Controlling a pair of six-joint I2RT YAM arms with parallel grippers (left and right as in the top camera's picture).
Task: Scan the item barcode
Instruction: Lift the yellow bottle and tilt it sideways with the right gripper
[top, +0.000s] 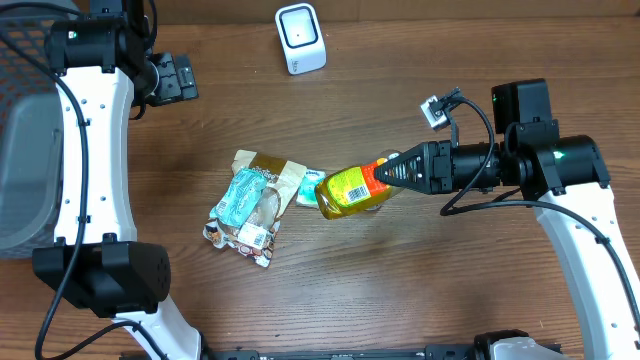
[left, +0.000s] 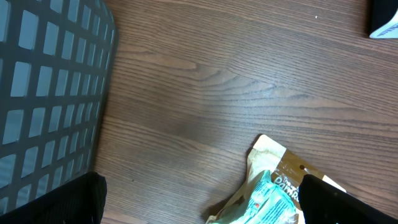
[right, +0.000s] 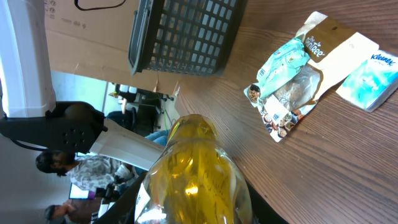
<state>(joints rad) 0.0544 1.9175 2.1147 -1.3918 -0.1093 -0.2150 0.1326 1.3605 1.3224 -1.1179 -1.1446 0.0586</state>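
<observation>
Now holding the yellow-labelled clear plastic bottle (top: 347, 190) sideways over the brown wooden table (top: 400, 290) in the narrow-set right gripper (top: 388, 172), seemingly by its neck: rigid, slick, likely liquid-heavy, best clamped firmly there, with left gripper (top: 174, 78) gaping wide.

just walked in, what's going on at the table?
The right gripper holds a yellow bottle sideways over the table, barcode label facing up. The white scanner stands at the far edge, well apart from the bottle. The left gripper is open near the basket. Snack bags lie beside the bottle.
</observation>
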